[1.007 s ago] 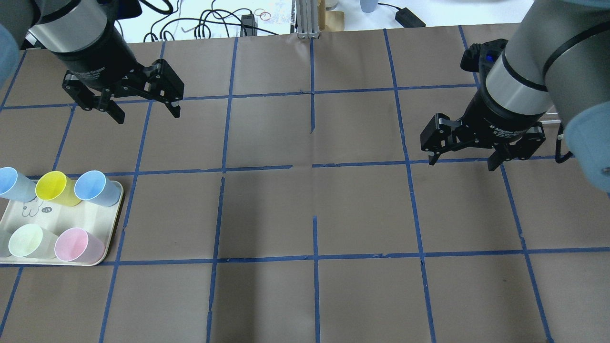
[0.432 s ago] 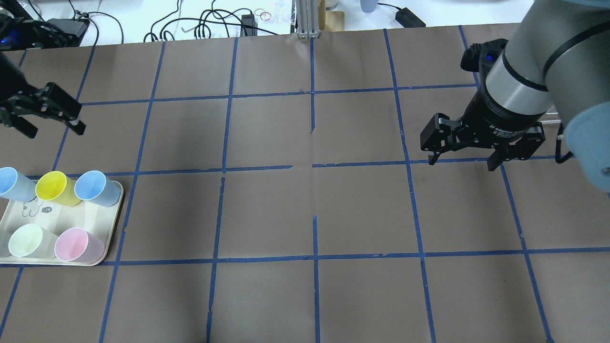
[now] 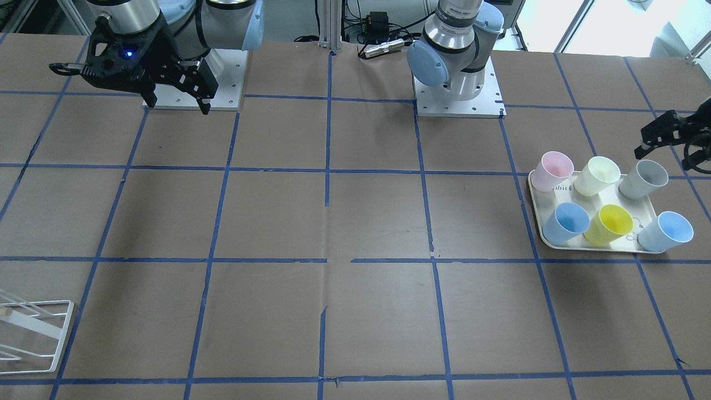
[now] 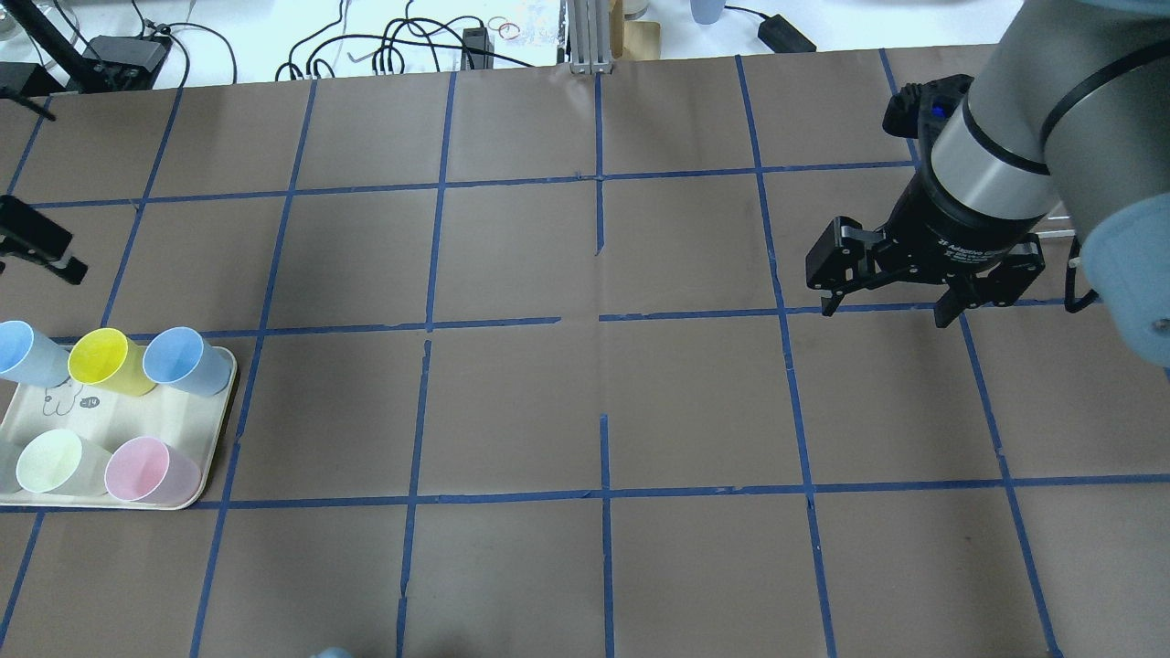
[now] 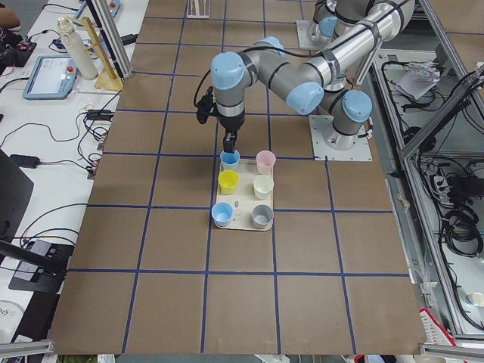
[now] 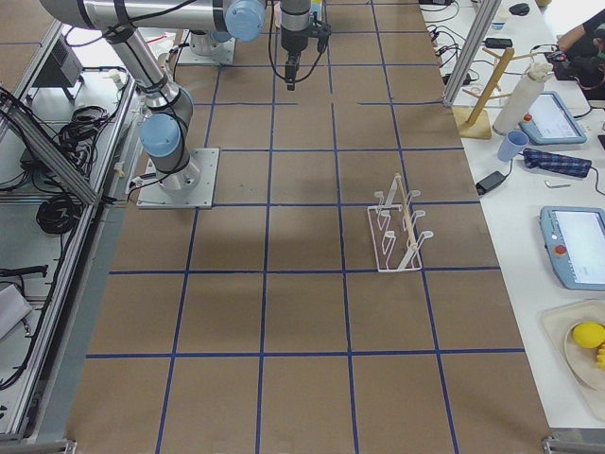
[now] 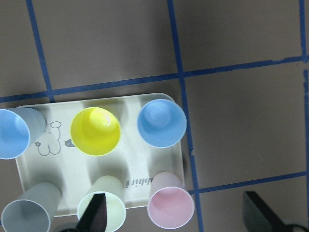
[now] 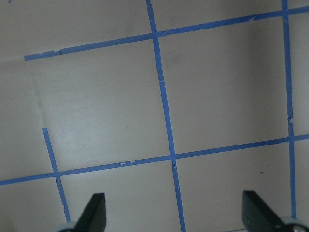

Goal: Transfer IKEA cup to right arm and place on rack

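The pale grey IKEA cup (image 3: 644, 179) stands upright at a corner of the cream tray (image 3: 536, 222); it also shows in the left wrist view (image 7: 26, 215) and the exterior left view (image 5: 262, 216). My left gripper (image 3: 666, 139) is open and empty, held above the tray's edge and touching no cup. Only part of it shows at the left edge of the overhead view (image 4: 37, 242). My right gripper (image 4: 885, 315) is open and empty above bare table, far from the cups. The white wire rack (image 3: 33, 333) stands on the right arm's side (image 6: 399, 227).
The tray (image 7: 58, 174) also holds a pink cup (image 7: 170, 203), a pale cream-green cup (image 7: 108, 205), a yellow cup (image 7: 95, 131) and two light blue cups (image 7: 161, 123). The table is brown paper with a blue tape grid (image 4: 603, 320).
My left arm has swung left out of the upper left of the overhead view to its left edge, by the tray. The right arm and the cups have not moved.
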`<state>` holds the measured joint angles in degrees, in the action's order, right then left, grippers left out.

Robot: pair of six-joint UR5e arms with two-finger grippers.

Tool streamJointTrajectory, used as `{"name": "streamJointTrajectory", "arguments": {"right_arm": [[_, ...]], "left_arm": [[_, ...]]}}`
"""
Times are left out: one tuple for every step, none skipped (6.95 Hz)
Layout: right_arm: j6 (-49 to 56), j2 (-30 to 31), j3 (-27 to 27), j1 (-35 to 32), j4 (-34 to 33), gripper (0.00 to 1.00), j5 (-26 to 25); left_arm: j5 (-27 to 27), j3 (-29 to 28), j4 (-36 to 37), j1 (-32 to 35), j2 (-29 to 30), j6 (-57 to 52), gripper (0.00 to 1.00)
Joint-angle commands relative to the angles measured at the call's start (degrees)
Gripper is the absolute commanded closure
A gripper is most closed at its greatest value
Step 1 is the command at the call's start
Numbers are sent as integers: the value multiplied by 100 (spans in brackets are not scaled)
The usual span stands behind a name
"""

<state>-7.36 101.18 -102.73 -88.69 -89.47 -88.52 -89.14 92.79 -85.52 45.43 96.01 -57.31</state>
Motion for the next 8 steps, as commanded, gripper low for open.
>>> {"name": "streamJointTrajectory", "arguments": {"right_arm": [[-11,-1,-2,1,0,0,10],[-2,7,-2,1,8,0,-8],[-28,7,-10,1,8,0,18],[-20,-10,-10,1,17,0,97],[-11,-28,33,1,-26,0,942],[-2,-37,33,1,-114,0,1568],[-2,-11,33,1,-106,0,2070],[-19,16,42,53,-97,0,2789]], "left_arm": [[-24,37,474,-988,443,-1383,0],[-24,99,588,-1340,706,-1632,0],[-33,125,955,-1544,978,-1687,0],[-42,134,1184,-1685,1198,-1966,0],[-42,143,1213,-1791,1349,-2116,0],[-112,221,1335,-1801,1498,-2118,0],[-278,449,1806,-1792,1543,-2118,0],[-314,755,2194,-1792,1482,-2126,0]]}}
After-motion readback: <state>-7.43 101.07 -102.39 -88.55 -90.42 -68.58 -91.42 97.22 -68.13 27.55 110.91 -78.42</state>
